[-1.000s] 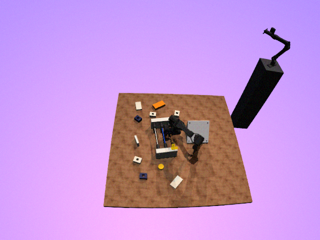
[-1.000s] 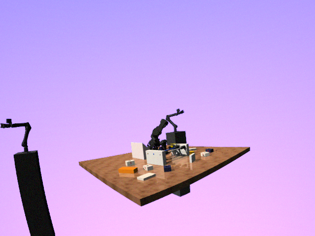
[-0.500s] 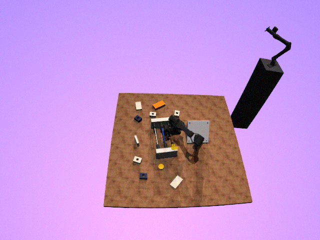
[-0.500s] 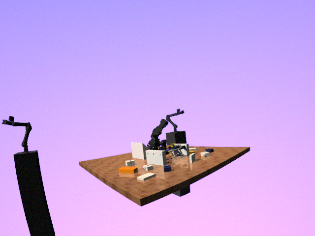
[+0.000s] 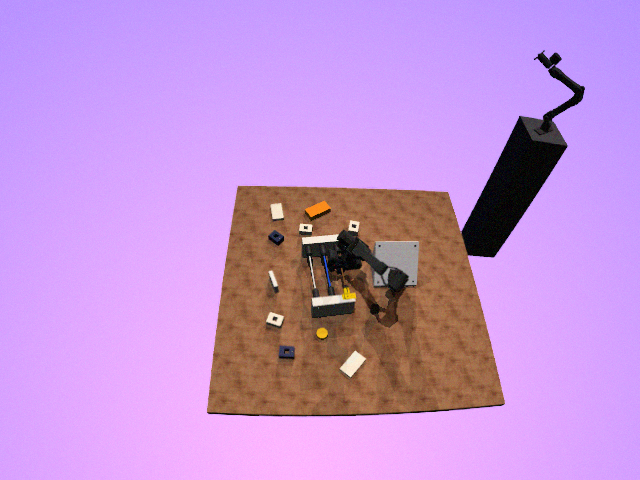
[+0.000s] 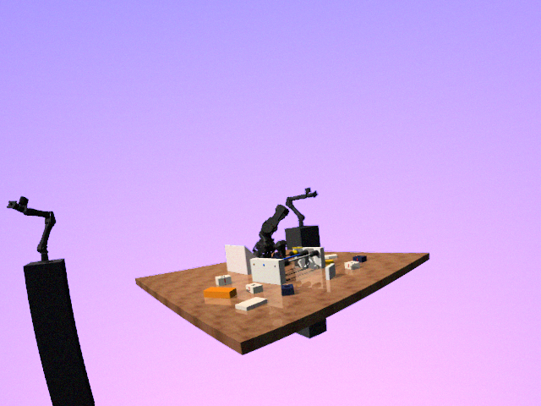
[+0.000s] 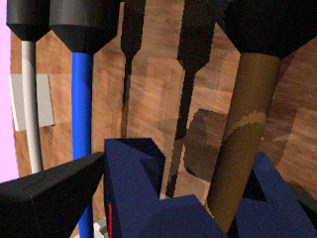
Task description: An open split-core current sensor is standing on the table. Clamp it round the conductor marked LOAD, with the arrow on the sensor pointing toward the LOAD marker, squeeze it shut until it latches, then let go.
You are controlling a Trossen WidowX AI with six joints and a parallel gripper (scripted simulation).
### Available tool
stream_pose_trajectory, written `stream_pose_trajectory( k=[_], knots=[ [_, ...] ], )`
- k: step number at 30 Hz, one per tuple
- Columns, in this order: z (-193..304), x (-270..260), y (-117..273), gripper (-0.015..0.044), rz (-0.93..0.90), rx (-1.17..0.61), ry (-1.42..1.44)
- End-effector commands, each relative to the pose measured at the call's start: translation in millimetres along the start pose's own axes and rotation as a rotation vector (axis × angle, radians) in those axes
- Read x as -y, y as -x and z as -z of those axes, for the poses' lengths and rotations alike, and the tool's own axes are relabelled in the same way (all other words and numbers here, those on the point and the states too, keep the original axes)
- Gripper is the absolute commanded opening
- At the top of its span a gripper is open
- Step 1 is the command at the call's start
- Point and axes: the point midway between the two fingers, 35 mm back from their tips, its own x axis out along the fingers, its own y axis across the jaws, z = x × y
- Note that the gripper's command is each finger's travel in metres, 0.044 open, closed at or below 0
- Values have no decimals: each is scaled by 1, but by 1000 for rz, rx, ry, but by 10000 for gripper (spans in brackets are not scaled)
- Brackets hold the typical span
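A: Where's the sensor [image 7: 178,215]?
B: Between the fingers [image 5: 338,259], low in the wrist view. They're set wide, pinching it across its two halves.
A: Which wire?
B: Brown wire [image 7: 250,99] [image 5: 344,279]. It runs down the wrist view into the gap between the halves, leaning a bit. One half each side.
A: So the squeeze goes across the wire?
B: Yes. Wire's long axis runs roughly square to the closing line. Looks right for latching, if the wire sits deep enough in the gap. Can't see the seat from here.
A: Is brown LOAD?
B: Probably. Yellow tag [image 5: 348,293] sits at its end on the end block [image 5: 332,306]. Can't read it.
A: Arrow?
B: Red mark [image 7: 110,220] on the side nearer the blue wire [image 7: 81,109] [image 5: 327,271] [image 6: 293,256]. Direction not readable.
A: Latched?
B: No, halves look apart. I'd squeeze straight, no twist. Risk: wire gets nipped off-centre. Let go only once it's shut.
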Motion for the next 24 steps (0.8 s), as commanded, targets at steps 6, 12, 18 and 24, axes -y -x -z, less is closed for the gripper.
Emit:
stream_pose_trajectory(
  k=[6, 12, 18, 24],
  knots=[
    [-1, -1, 1, 0, 13, 2, 0],
    [-3, -4, 4, 0, 82, 7, 0],
    [-3, -7, 10, 0, 163, 4, 3],
    [-1, -10, 17, 0, 247, -8, 9]
  ],
)
